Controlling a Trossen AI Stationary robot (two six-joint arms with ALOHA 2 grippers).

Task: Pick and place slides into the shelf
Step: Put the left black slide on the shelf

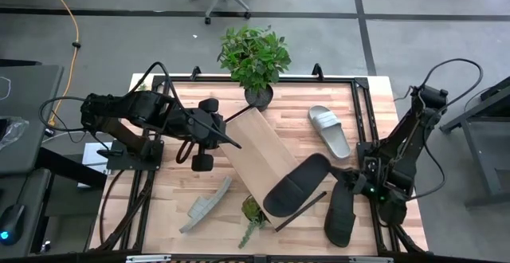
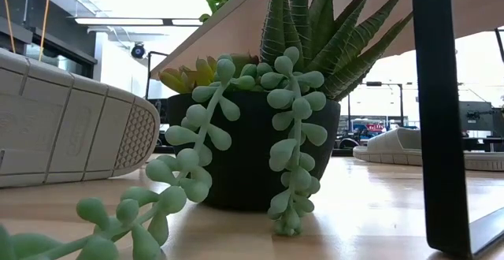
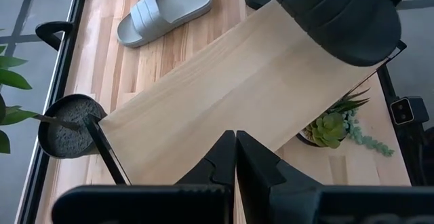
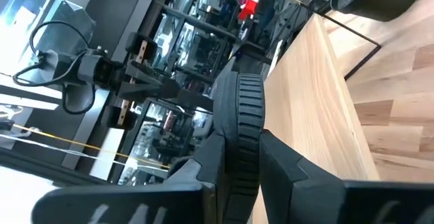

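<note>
- shelf (image 1: pixel 256 153): light-wood board, lying diagonally mid-table.
- black slide (image 1: pixel 296 185): held by the right claw over the shelf's lower end.
- second black slide (image 1: pixel 341 212): beside it on the table.
- grey slide (image 1: pixel 329 130): flat, upper right.
- second grey slide (image 1: pixel 205 204): on edge, lower left.

Left gripper (image 3: pixel 235 157) fingers pressed together over the shelf (image 3: pixel 230 95) — black slide (image 3: pixel 339 13) held over its far end, grey slide (image 3: pixel 165 12) beyond.

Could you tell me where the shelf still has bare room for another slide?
The shelf is bare from its end by the tall plant's pot to mid-board. Its other end is crowded: the right claw holds a black slide there, and a small succulent pot sits beside it.
</note>
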